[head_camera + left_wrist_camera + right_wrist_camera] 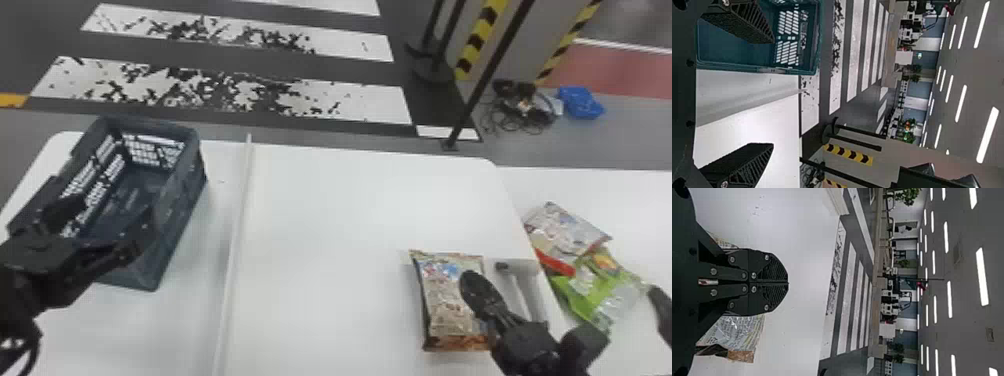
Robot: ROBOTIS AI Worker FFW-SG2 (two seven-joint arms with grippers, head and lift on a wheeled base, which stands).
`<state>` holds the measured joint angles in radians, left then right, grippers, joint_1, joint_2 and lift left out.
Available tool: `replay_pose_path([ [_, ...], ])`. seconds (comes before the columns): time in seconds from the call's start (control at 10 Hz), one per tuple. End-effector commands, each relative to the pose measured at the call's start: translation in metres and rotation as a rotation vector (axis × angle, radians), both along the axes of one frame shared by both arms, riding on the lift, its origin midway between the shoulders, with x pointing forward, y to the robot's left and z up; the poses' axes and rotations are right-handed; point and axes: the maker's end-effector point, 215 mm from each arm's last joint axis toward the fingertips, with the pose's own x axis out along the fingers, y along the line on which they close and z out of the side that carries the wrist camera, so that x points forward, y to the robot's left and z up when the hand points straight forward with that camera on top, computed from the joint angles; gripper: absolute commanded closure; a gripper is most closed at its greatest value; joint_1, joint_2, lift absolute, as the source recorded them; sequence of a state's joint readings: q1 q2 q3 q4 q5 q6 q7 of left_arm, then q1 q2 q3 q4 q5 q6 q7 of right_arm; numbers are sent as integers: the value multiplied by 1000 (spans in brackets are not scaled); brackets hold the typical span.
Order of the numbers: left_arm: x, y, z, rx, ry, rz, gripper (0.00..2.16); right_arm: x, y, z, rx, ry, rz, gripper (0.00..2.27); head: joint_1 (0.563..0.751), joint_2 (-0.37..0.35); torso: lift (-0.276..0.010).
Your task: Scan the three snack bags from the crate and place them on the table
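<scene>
Right jaws closed and empty above a snack bag (440, 305) between four and five o'clock, left jaws wide apart at the crate (180, 220)!
And look, the right gripper (475, 287) hides part of that printed bag, lying flat on the white bench (345, 215); just beside it, a pale tray (535, 270), partly covered by the arm, holds a dark-tipped item (517, 287) too blurred to name. Past three o'clock, more snack bags (567, 235) overlap, their count unclear. Over at nine, the left gripper (102, 227) blocks some of the slatted crate, its dark floor showing inside; the left wrist view crops it.
</scene>
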<state>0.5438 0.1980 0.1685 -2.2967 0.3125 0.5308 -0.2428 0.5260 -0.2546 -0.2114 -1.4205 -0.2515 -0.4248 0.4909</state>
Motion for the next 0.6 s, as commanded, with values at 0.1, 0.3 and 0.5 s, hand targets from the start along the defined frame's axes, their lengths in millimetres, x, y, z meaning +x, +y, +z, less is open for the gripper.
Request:
replay_pose_path([
  [0.1,2,4,9,14,-49,14,56,-7,-30,18,22,10,-70,1210,695,-166,-36],
  [0.3,1,5,18,9,-96,20,56,-18,-65,15,8,49,-137,-1,695,-198,-36],
  [0.5,3,7,19,28,-132,10,56,-31,-105,6,2,81,-224,26,695,-259,-36],
])
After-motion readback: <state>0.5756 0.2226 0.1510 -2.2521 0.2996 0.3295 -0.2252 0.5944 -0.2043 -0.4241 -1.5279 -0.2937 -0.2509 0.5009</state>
